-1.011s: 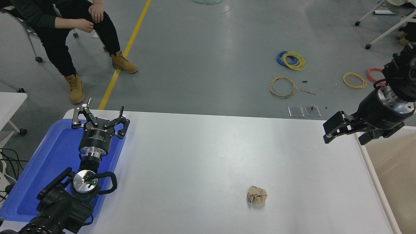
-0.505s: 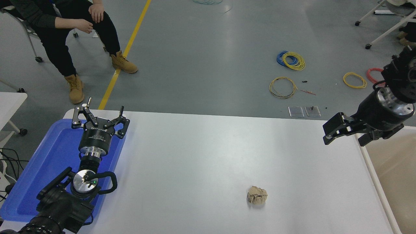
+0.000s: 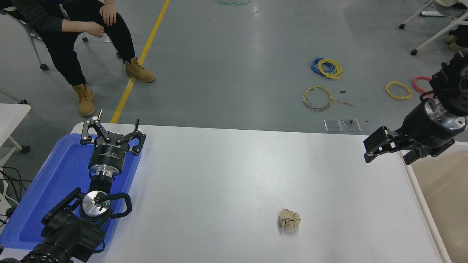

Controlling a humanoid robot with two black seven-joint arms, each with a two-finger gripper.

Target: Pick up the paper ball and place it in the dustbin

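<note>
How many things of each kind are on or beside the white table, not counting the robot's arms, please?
Paper ball: 1
Blue tray: 1
Dustbin: 1
Total: 3

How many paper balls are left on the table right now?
1. The paper ball lies on the white table, toward its near right part, apart from the dustbin at the right edge. Nothing on the table could hide another.
</note>
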